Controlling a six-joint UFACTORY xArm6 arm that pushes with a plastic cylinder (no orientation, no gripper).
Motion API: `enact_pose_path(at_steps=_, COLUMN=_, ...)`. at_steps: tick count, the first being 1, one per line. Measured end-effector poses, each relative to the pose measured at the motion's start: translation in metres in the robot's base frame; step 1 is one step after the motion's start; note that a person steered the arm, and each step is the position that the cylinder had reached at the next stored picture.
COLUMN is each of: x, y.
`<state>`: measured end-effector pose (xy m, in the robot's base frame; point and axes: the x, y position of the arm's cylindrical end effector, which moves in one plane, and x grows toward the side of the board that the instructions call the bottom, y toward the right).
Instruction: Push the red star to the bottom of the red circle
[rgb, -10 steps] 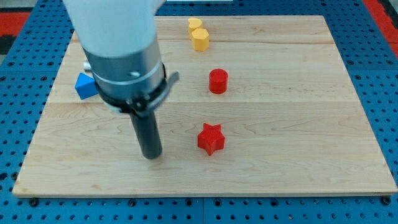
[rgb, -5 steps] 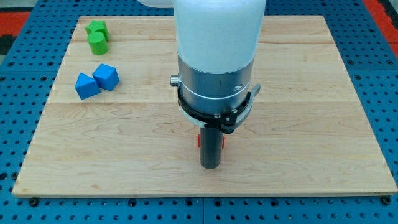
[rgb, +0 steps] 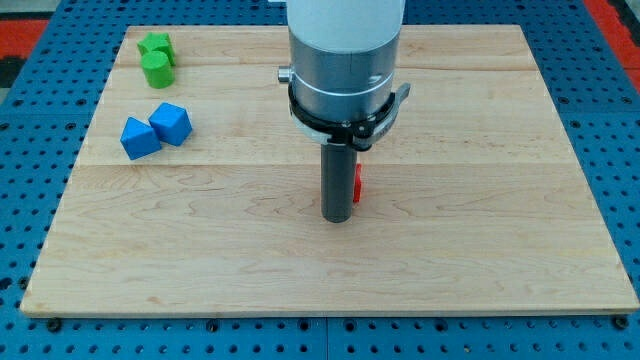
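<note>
My tip (rgb: 337, 217) rests on the board a little below its middle. The red star (rgb: 357, 183) shows only as a thin red sliver at the right edge of the rod, just above the tip; the rest is hidden behind the rod. Whether the tip touches it cannot be told. The red circle is hidden behind the arm's body (rgb: 345, 60); a tiny red speck shows under the arm's collar.
Two green blocks (rgb: 155, 58) sit at the view's top left. Two blue blocks (rgb: 156, 128) lie below them at the left. The wooden board (rgb: 500, 200) lies on a blue pegboard. The yellow blocks are hidden behind the arm.
The arm swept from the board's left to its middle, then moved toward the view's top. The red star has been pushed toward the view's top, from below the middle to beside the rod.
</note>
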<state>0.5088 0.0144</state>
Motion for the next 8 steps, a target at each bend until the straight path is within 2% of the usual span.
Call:
enact_pose_path(at_steps=3, x=-0.037, y=0.01)
enact_pose_path(at_steps=4, x=-0.037, y=0.01)
enact_pose_path(at_steps=5, x=-0.016, y=-0.031)
enact_pose_path(at_steps=6, x=-0.011, y=-0.046)
enact_pose_path(at_steps=8, x=-0.002, y=-0.046)
